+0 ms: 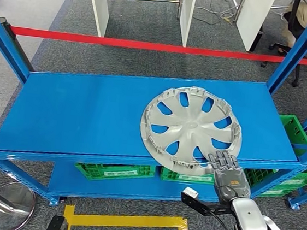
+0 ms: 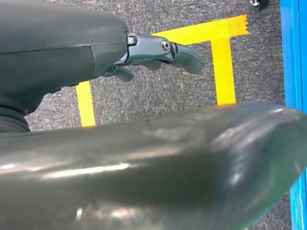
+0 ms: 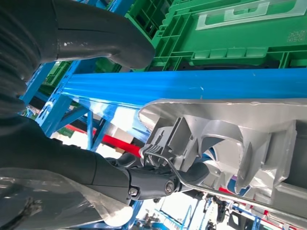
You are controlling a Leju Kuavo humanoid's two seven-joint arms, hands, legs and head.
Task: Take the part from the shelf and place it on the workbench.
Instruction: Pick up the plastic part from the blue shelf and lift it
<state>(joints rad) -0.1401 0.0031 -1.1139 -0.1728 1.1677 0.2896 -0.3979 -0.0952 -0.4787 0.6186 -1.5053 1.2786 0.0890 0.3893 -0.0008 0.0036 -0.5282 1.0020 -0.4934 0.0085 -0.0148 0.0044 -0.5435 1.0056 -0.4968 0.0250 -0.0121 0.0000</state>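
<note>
Silver plastic wheel cover (image 1: 191, 129) lies on blue metal shelf (image 1: 73, 112), near edge overhanging the front lip, giving access. Right hand (image 1: 226, 169) rests on that rim, fingers above. Left hand (image 2: 159, 50) hangs empty, fingers loosely apart.

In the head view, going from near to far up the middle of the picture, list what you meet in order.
Yellow floor tape → green crates under the shelf → blue shelf carrying the silver wheel cover, whose near rim the right hand has its fingers on → red tape line → white table legs.
</note>
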